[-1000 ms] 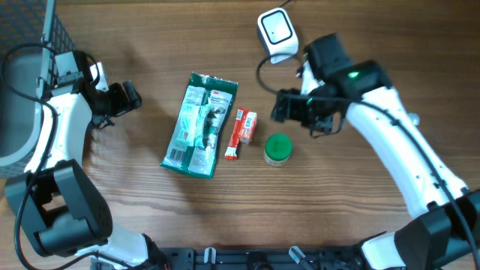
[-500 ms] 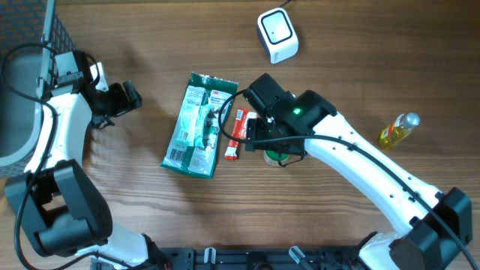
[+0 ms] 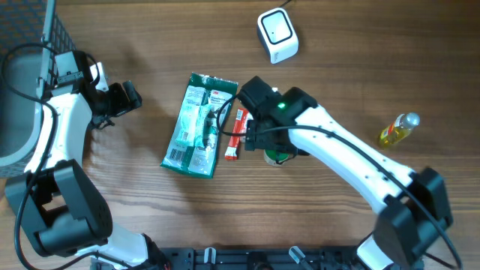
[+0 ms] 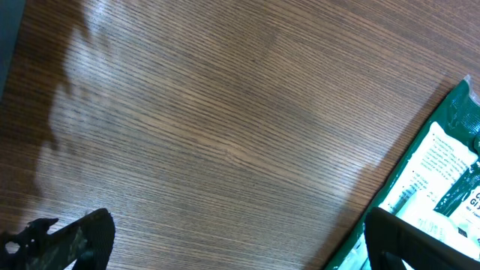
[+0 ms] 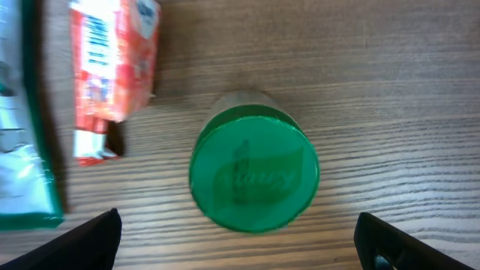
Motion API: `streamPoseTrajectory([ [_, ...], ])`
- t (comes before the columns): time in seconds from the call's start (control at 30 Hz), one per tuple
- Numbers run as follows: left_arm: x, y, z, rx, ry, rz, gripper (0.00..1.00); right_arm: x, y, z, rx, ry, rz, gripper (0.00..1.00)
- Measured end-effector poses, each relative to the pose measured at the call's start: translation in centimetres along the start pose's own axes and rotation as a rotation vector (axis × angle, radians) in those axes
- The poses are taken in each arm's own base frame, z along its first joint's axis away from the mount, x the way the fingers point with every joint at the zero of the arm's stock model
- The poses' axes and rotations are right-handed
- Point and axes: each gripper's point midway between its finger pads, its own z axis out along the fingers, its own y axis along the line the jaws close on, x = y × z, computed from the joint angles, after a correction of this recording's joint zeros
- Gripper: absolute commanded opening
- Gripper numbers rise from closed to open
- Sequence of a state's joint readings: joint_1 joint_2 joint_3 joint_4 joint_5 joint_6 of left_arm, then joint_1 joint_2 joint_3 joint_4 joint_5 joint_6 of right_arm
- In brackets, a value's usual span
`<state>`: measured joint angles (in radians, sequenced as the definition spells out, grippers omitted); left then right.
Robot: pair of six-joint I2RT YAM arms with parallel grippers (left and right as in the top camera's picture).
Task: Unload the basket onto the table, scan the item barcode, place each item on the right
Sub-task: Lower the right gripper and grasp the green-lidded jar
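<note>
Roughly at the middle of the table [image 3: 150,202] stands the green-lidded jar [image 5: 253,171], upright with its lid facing up; from overhead only a sliver of it [image 3: 280,157] shows under the right arm. The right gripper [image 5: 237,232] hangs directly above it with its fingers [image 5: 90,240] spread wide, one at either side of the lid and clear of it, holding nothing.

Just beside the jar at 10 o'clock lies a red box [image 3: 241,133], flat on the wood and not touching the jar. Past the box at 9 o'clock is a green pouch [image 3: 201,124], lying flat with its printed label up. The white scanner [image 3: 277,34] sits well apart at 12 o'clock near the table's far edge. A yellow bottle [image 3: 397,130] stands upright at 3 o'clock.

Far off at 9 o'clock, beyond the pouch, the left gripper [image 4: 240,240] hovers over bare wood, its fingers wide apart and empty.
</note>
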<state>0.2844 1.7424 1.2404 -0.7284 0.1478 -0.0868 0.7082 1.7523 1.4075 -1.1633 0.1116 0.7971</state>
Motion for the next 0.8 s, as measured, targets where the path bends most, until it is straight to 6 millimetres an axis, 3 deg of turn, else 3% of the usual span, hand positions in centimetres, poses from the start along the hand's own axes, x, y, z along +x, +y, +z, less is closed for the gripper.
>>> streamPoseTrajectory([
  [0.17, 0.0, 0.0, 0.0, 0.0, 0.0, 0.0, 1.0, 0.7, -0.1, 2.9, 0.066, 0.072, 0.0, 0.99],
  [0.3, 0.0, 0.0, 0.0, 0.0, 0.0, 0.0, 1.0, 1.0, -0.1, 4.4, 0.099, 0.103, 0.008, 0.9],
  [0.47, 0.0, 0.0, 0.0, 0.0, 0.0, 0.0, 1.0, 0.7, -0.5, 4.5, 0.12, 0.086, 0.014, 0.74],
  [0.8, 0.0, 0.0, 0.0, 0.0, 0.0, 0.0, 1.0, -1.0, -1.9, 4.3, 0.203, 0.0, -0.085, 0.71],
])
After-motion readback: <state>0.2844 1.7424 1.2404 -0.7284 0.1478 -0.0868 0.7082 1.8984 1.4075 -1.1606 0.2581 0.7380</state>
